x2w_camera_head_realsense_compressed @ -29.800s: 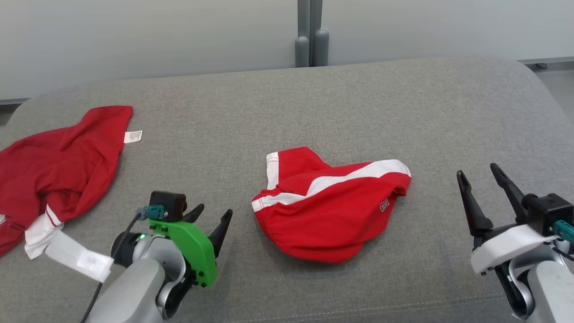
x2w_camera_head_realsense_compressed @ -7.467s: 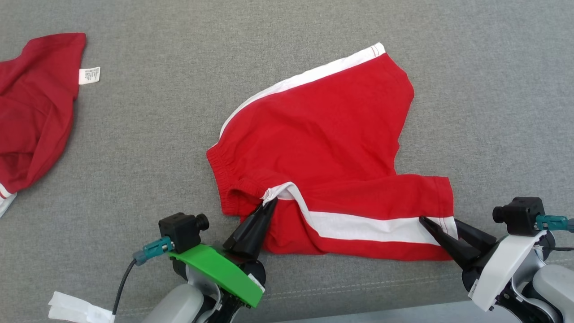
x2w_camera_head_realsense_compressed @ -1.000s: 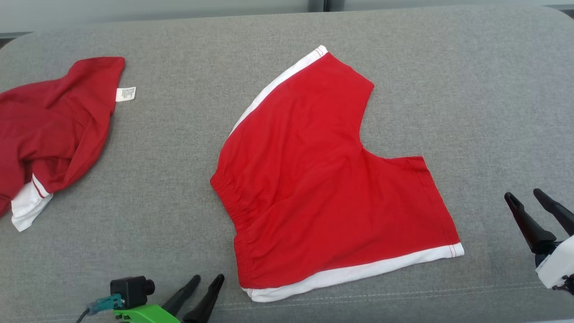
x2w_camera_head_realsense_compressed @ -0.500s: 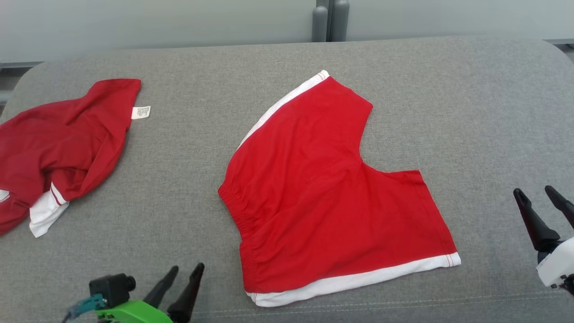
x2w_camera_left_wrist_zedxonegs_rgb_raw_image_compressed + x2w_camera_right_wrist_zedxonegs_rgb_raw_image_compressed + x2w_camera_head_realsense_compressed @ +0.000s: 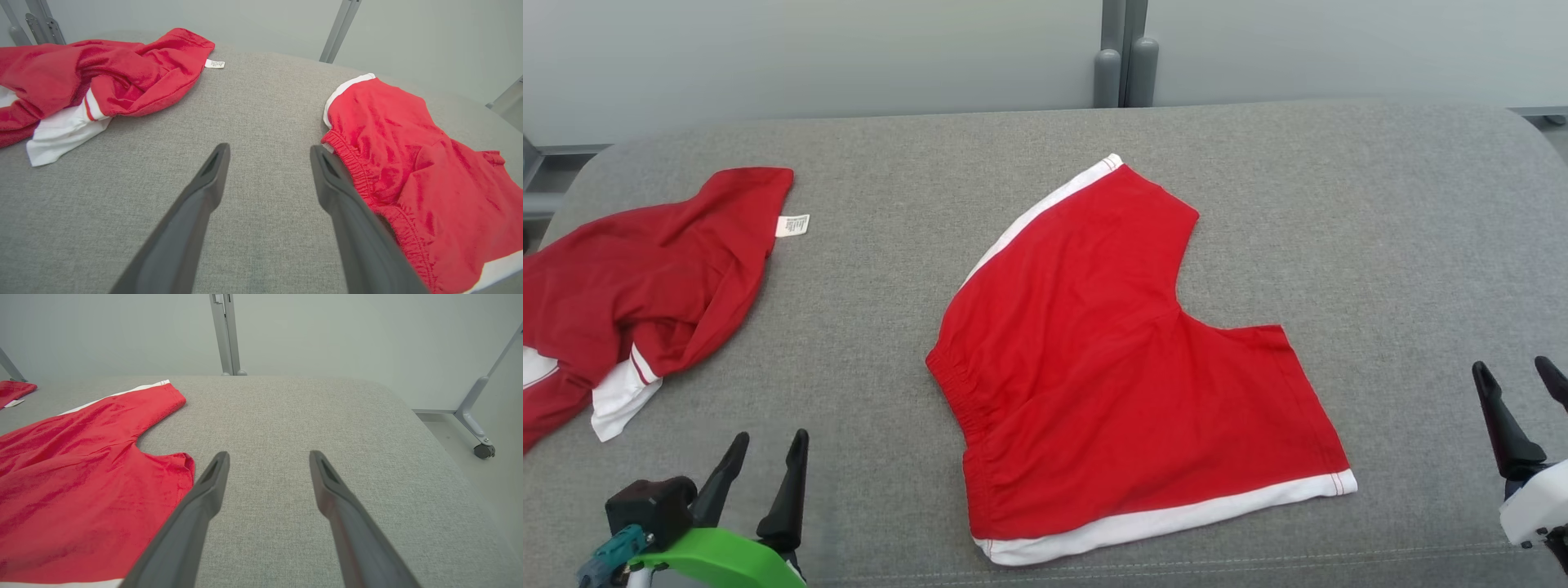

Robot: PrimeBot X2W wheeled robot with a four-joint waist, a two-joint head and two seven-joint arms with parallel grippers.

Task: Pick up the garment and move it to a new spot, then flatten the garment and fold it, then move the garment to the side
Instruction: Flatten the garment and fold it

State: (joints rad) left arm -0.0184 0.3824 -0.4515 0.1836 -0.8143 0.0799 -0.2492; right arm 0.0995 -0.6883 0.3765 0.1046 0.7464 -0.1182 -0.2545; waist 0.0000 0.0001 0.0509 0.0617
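Your left gripper and right gripper gape wide, empty — pinch the shorts at seven and four o'clock, folding toward twelve.

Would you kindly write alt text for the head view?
Red fabric shorts with white trim lie spread flat on a grey upholstered surface. A crumpled red garment lies at left; the left gripper and right gripper, both open, flank the shorts.
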